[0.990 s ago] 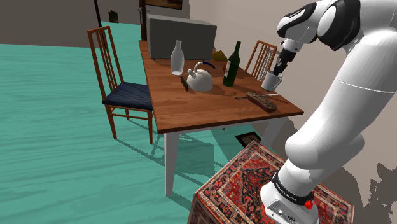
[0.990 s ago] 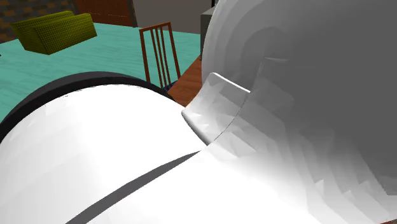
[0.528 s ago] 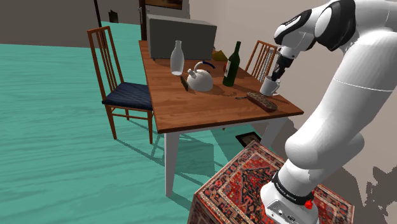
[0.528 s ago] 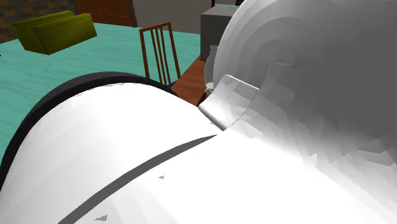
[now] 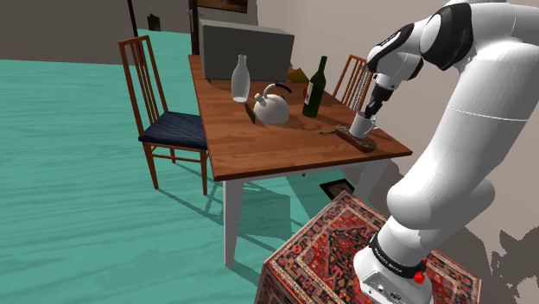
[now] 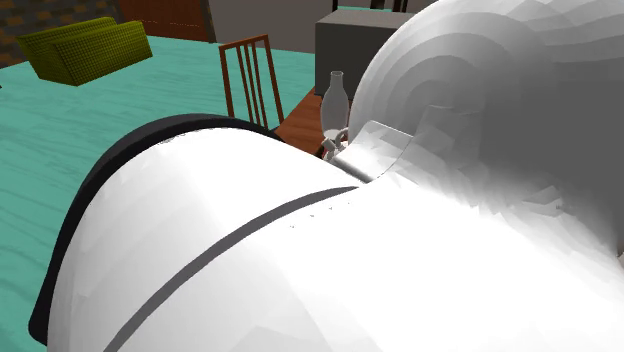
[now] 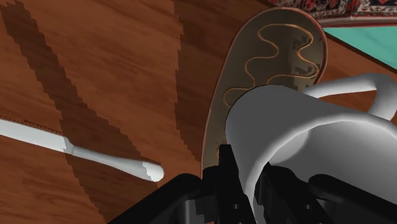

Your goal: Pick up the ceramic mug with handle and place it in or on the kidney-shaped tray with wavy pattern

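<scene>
A white mug (image 5: 362, 126) with a curved handle (image 7: 364, 89) hangs from my gripper (image 5: 370, 111), which is shut on its rim. In the wrist view one black finger (image 7: 226, 167) presses the outside of the mug (image 7: 286, 124) wall and the other reaches inside. Right under the mug lies the brown kidney-shaped tray (image 7: 275, 48) with a pale wavy line, near the table's corner (image 5: 358, 139). Whether the mug's base touches the tray I cannot tell.
On the wooden table (image 5: 259, 142) stand a dark green bottle (image 5: 314, 89), a clear bottle (image 5: 241, 79), a white teapot (image 5: 272, 106) and a grey box (image 5: 246, 49). A white utensil (image 7: 83, 150) lies beside the tray. Wooden chairs (image 5: 160, 112) flank the table. My arm (image 6: 400, 230) blocks the second exterior view.
My gripper has carried the mug down and toward the shoulder view's left, from near the table's edge to just over the tray. Its grip stayed shut.
</scene>
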Robot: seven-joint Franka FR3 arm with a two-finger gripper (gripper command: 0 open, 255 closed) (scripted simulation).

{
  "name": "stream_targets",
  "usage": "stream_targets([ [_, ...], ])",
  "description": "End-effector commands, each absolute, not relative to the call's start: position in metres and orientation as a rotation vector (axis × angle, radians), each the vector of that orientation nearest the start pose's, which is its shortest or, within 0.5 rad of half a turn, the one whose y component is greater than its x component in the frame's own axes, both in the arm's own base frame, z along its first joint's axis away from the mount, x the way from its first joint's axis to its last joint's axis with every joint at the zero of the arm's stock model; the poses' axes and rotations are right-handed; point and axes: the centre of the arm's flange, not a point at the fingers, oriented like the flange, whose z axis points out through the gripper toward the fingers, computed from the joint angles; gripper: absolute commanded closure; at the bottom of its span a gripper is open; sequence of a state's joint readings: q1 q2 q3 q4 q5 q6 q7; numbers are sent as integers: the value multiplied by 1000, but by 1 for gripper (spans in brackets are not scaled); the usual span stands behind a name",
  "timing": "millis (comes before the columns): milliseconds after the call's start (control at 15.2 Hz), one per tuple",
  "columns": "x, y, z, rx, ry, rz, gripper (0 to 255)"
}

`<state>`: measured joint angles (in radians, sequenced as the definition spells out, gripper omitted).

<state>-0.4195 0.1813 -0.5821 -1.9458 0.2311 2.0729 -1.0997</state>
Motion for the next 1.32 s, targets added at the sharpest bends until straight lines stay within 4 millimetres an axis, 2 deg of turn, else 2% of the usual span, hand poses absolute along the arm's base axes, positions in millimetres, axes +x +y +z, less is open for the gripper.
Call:
stream_targets([
  [0, 336, -483, 398, -3072, 14, -122, 255],
  [396, 336, -483, 398, -3072, 14, -122, 255],
  [462, 336, -483, 398, -3072, 14, -122, 0],
  [792, 336, -483, 398, -3072, 14, -122, 0],
  [1056, 332, -487, 448, -3072, 14, -122, 0],
  [1254, 332, -487, 448, -3072, 14, -122, 0],
])
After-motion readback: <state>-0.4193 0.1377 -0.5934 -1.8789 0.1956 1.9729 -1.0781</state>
